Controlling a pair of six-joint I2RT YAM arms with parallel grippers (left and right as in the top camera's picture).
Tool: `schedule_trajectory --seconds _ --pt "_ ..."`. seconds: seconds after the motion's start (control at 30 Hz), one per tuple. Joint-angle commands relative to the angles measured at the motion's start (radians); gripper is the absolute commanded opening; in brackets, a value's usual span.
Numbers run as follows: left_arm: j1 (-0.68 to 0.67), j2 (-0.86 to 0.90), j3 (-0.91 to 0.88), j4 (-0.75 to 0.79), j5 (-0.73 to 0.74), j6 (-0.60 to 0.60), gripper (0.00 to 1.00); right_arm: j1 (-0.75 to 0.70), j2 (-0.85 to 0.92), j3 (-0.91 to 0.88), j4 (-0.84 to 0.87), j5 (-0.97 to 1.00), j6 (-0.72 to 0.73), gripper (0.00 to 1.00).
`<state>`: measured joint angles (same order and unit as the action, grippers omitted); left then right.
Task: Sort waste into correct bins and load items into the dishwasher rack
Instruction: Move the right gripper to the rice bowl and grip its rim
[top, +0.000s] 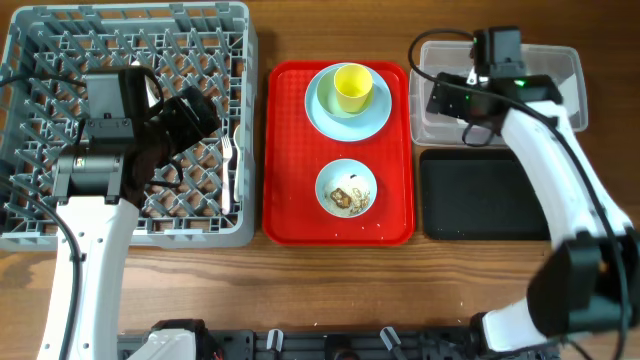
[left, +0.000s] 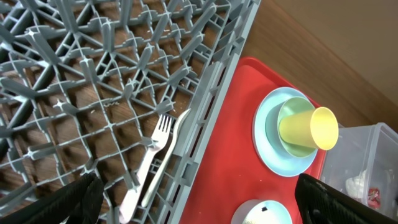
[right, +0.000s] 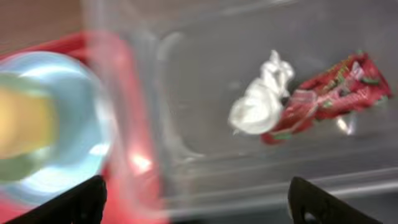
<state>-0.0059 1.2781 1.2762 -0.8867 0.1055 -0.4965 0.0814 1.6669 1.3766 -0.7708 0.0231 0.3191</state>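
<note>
Inside the clear tub lie a crumpled white tissue and a red-and-silver wrapper. My right gripper hangs open over the tub's left end, holding nothing. A yellow cup lies tilted in a pale green bowl on the blue plate. Another bowl holds beige food scraps. A white fork and spoon rest in the grey rack. Over the rack's right side, my left gripper is open and empty.
The red tray sits between the rack and the bins. A black tray lies in front of the clear tub. My right arm stretches over the black tray's right side. Bare wood runs along the table's front edge.
</note>
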Motion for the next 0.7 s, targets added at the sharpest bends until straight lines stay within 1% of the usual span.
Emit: schedule_trajectory --seconds 0.0,0.03,0.07,0.1,0.17,0.2,0.23,0.27,0.3,0.33,0.37,0.4,0.5,0.53,0.57,0.63,0.67 --pt "0.005 0.001 0.001 0.003 0.009 -0.010 1.00 -0.004 -0.167 0.030 -0.113 -0.299 -0.044 0.88" --pt "0.005 0.001 0.001 0.002 0.009 -0.010 1.00 -0.003 -0.196 0.030 -0.150 -0.370 -0.066 0.89" --pt "0.005 0.001 0.001 0.002 0.009 -0.010 1.00 0.001 -0.221 0.029 -0.192 -0.455 -0.101 0.93" --pt "0.005 0.001 0.001 0.003 0.009 -0.010 1.00 0.007 -0.233 0.029 -0.222 -0.515 -0.132 1.00" --pt "0.005 0.001 0.001 0.003 0.009 -0.010 1.00 0.029 -0.236 0.028 -0.315 -0.642 -0.195 1.00" --pt "0.005 0.001 0.001 0.003 0.009 -0.010 1.00 0.048 -0.233 0.021 -0.356 -0.663 -0.216 1.00" --pt "0.005 0.001 0.001 0.002 0.009 -0.010 1.00 0.074 -0.231 0.009 -0.392 -0.663 -0.236 0.95" --pt "0.005 0.001 0.001 0.003 0.009 -0.010 1.00 0.103 -0.231 -0.005 -0.415 -0.653 -0.258 0.85" --pt "0.005 0.001 0.001 0.003 0.009 -0.010 1.00 0.131 -0.231 -0.021 -0.425 -0.641 -0.266 0.67" --pt "0.005 0.001 0.001 0.003 0.009 -0.010 1.00 0.166 -0.231 -0.047 -0.422 -0.626 -0.261 0.50" --pt "0.005 0.001 0.001 0.003 0.009 -0.010 1.00 0.214 -0.231 -0.084 -0.406 -0.623 -0.249 0.27" --pt "0.005 0.001 0.001 0.003 0.009 -0.010 1.00 0.252 -0.231 -0.119 -0.374 -0.623 -0.221 0.20" --pt "0.005 0.001 0.001 0.003 0.009 -0.010 1.00 0.374 -0.231 -0.216 -0.219 -0.602 -0.108 0.09" --pt "0.005 0.001 0.001 0.002 0.009 -0.010 1.00 0.412 -0.231 -0.238 -0.170 -0.555 -0.051 0.09" --pt "0.005 0.001 0.001 0.003 0.009 -0.010 1.00 0.506 -0.231 -0.282 -0.078 -0.391 0.097 0.09" --pt "0.005 0.001 0.001 0.003 0.009 -0.010 1.00 0.598 -0.224 -0.295 -0.034 -0.244 0.180 0.13" --pt "0.005 0.001 0.001 0.003 0.009 -0.010 1.00 0.651 -0.216 -0.295 -0.013 -0.173 0.211 0.18"
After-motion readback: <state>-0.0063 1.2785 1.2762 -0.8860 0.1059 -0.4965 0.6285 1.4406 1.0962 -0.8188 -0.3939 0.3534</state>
